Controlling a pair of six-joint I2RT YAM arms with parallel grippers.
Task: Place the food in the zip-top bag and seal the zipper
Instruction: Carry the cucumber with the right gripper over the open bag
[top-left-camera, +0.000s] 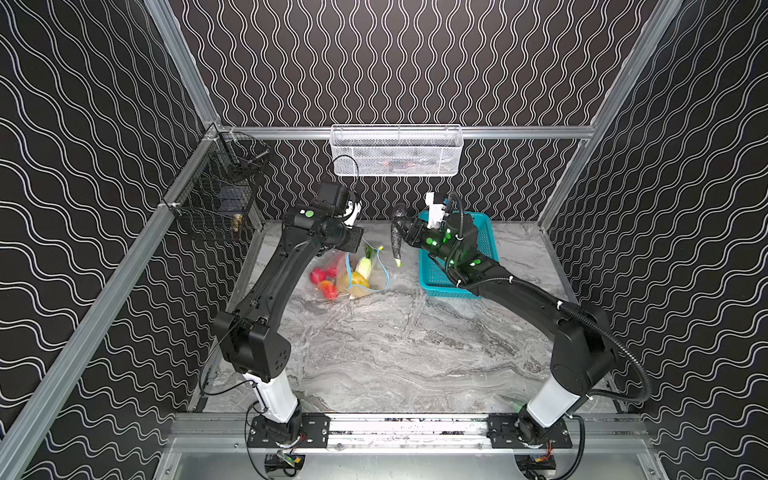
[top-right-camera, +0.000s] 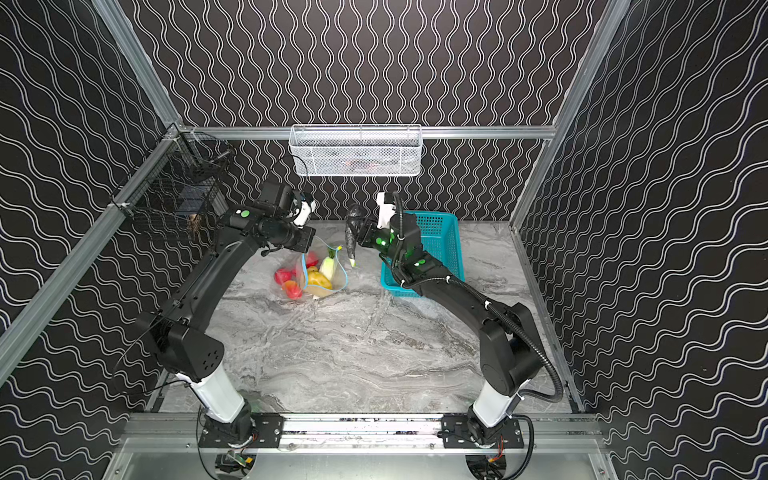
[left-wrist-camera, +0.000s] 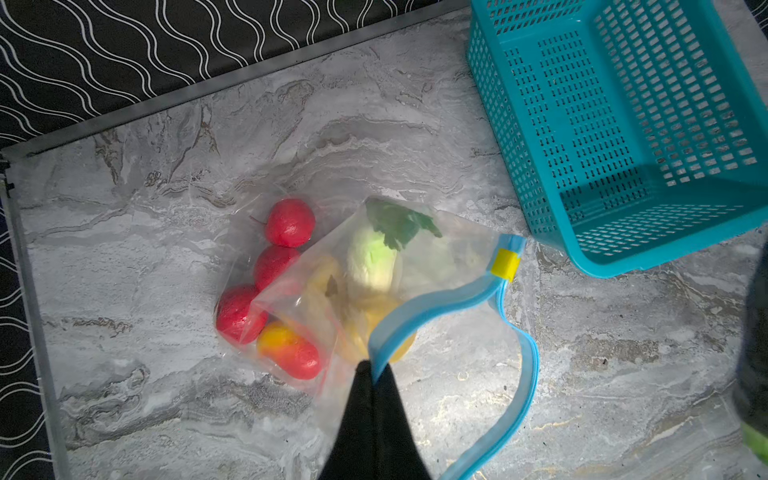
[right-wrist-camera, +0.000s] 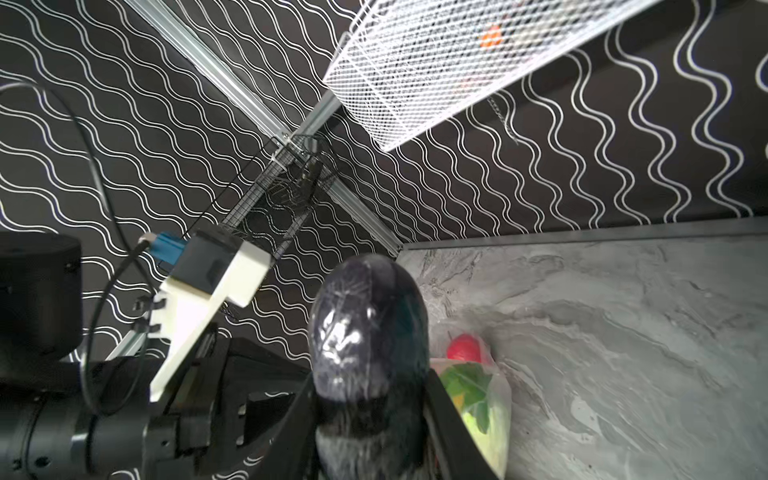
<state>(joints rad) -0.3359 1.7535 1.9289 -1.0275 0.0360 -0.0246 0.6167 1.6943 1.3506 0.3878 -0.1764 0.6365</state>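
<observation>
One item outstanding: eggplant, dark, clamped mid-length in the right gripper, hanging nearly upright just right of the bag mouth and clear of the tabletop. Left gripper: closed tight on the light-blue zipper, pinching one lip and holding the mouth lifted into a slack loop. Zip-top bag: far left-centre, left of the teal basket, which shows no food in the part I can see. Bagged: tomatoes, orange-yellow piece, radish, potatoes. Slider tab: yellow, at the mouth's far end, zipper unsealed. Hazards, as I judge them: the eggplant is long against a narrow, floppy opening, so its tip may snag the free lip, fold the mouth shut, or tug the strip out of my pinch; dropped from height it may glance off the radish and roll out.
</observation>
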